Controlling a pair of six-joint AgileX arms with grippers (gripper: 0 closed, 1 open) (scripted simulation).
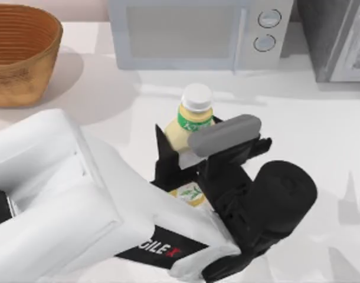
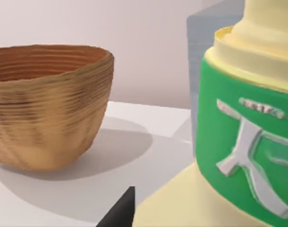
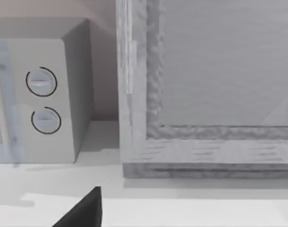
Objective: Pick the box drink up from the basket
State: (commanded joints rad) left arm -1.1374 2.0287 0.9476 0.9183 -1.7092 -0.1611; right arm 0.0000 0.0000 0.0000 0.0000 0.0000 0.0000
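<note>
Pickup appears complete: left gripper (image 1: 189, 150) pinches the pale-yellow box drink (image 1: 192, 127) with white cap, held well apart from the round orange-brown wicker basket (image 1: 20, 56).

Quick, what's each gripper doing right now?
Left gripper: closed on the box drink, held up well clear of the basket.
Right gripper: empty.

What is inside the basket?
Nothing that shows: the basket reveals ribbed inner walls, though its near wall covers the bottom. The box drink is outside it, held in the left tool above the table.
</note>
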